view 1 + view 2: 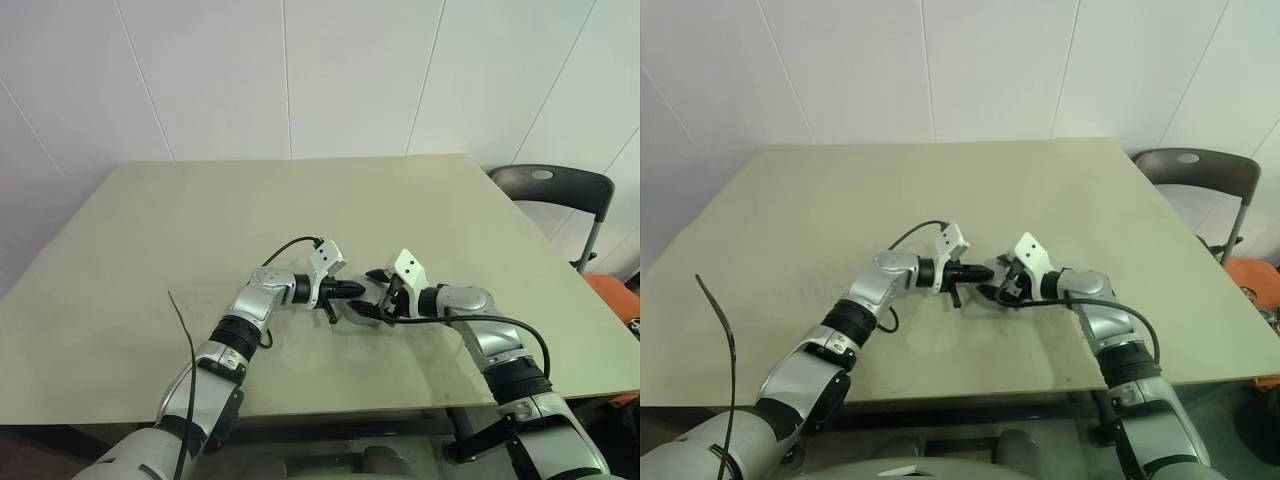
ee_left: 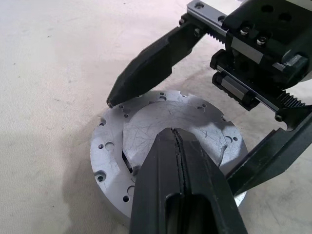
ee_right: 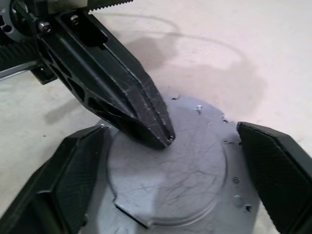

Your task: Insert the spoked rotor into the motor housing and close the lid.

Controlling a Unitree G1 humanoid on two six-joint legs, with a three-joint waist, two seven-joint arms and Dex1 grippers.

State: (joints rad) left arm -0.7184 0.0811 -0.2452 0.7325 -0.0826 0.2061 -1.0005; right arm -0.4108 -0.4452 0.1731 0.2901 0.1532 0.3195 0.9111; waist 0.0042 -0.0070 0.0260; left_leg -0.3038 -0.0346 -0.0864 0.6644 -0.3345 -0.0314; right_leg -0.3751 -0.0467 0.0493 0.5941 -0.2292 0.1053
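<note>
The motor housing is a round grey metal body standing on the table, in its front half. The lid lies flat on top of it as a scratched grey plate. My left gripper is shut, and its joined tips rest on the middle of the lid. My right gripper is open, with one finger on each side of the housing, close to its rim. Its fingers reach in from the opposite side to the left gripper. The spoked rotor is hidden.
The beige table stretches far to the back and to both sides. A dark chair stands past the table's right corner. A white wall rises behind the table.
</note>
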